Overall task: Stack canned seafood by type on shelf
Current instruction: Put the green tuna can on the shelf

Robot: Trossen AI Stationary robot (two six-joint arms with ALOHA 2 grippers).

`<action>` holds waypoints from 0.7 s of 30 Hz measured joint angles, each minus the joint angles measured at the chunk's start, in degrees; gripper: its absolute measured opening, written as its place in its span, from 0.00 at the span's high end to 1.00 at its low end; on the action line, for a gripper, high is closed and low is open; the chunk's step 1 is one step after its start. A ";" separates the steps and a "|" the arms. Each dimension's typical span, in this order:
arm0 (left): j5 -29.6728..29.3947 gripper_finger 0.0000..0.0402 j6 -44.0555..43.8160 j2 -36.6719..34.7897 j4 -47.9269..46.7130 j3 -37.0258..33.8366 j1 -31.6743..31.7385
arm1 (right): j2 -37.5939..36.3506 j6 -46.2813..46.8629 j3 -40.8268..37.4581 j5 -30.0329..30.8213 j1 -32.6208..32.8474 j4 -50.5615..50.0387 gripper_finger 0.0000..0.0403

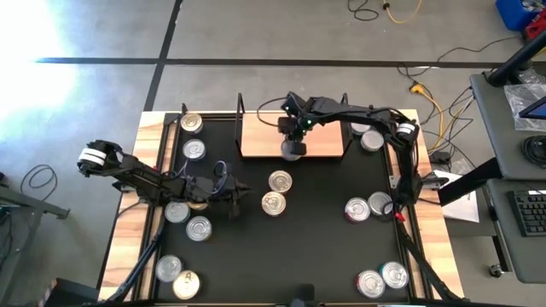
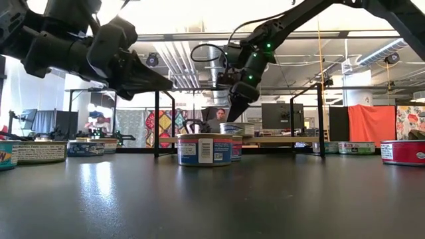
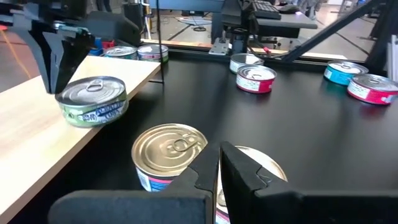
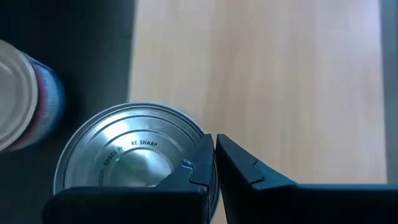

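High view: the right gripper (image 1: 293, 147) hangs over the near edge of the shelf (image 1: 328, 141), jaws shut, empty, directly above a tin; the left gripper (image 1: 243, 193) waits, shut, well in front of the shelf beside loose tins (image 1: 275, 203).

Low view: the right gripper's tips point down just above the tin on the shelf (image 2: 237, 128).

Left wrist view: that green-labelled tin sits at the shelf's edge.

Right wrist view: shut tips hover over the silver lid; judged, open wide before descending, and centre on the tin.
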 joint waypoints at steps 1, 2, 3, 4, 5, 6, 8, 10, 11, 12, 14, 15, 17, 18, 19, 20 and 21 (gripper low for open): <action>-0.04 1.00 0.24 0.00 0.00 0.00 -0.23 | -0.27 -0.01 -0.04 0.99 0.32 -0.13 0.97; -0.08 1.00 0.48 0.00 0.02 0.00 -0.40 | -0.74 0.12 -0.07 1.35 0.50 -0.42 0.97; -0.32 1.00 0.65 0.00 0.02 0.00 -0.52 | -1.28 0.43 -0.10 1.34 0.55 -0.80 0.97; -1.19 1.00 0.76 0.00 0.02 0.00 -0.68 | -1.87 0.85 -0.10 1.36 0.67 -0.91 0.97; -2.06 1.00 0.80 0.00 0.00 0.00 -0.73 | -2.56 1.27 -0.10 1.44 0.79 -1.01 0.97; -3.04 1.00 0.87 0.00 0.00 0.00 -0.78 | -3.33 1.42 -0.10 1.45 0.90 -1.78 0.97; -4.29 1.00 1.04 0.00 -0.02 0.00 -0.77 | -4.53 1.62 -0.10 1.17 1.30 -4.47 0.97; -4.58 1.00 1.23 0.00 -0.02 0.00 -0.77 | -5.16 1.81 -0.07 -1.83 1.53 -7.87 0.97; -4.52 1.00 1.23 0.00 -0.02 0.00 -0.78 | -5.19 1.77 -0.08 -4.29 1.56 -10.03 0.97; -4.50 1.00 1.21 0.00 -0.02 0.00 -0.92 | -5.21 1.66 -0.12 -6.44 1.58 -11.85 0.97; -4.48 1.00 1.18 0.00 -0.02 0.00 -1.41 | -5.01 1.29 -0.36 -7.53 1.58 -14.26 0.97; -4.46 1.00 1.18 0.00 -0.02 0.00 -1.74 | -4.73 1.46 -0.37 -6.65 1.56 -14.89 0.97; -4.48 1.00 1.18 0.02 -0.02 0.00 -2.33 | -3.84 2.19 -0.37 -3.77 1.52 -15.08 0.97; -4.49 1.00 1.18 0.00 0.00 0.00 -2.58 | -3.57 2.15 -0.40 -2.45 1.44 -15.56 0.97; -4.50 1.00 1.16 0.00 -0.02 0.00 -2.88 | -3.23 1.93 -0.48 -1.16 1.38 -16.06 0.97; -4.52 1.00 1.14 0.01 -0.02 0.00 -3.12 | -3.02 1.61 -0.49 0.32 1.38 -16.15 0.97; -4.53 1.00 1.14 0.00 -0.02 0.00 -3.35 | -3.00 1.28 -0.49 1.67 1.38 -16.06 0.97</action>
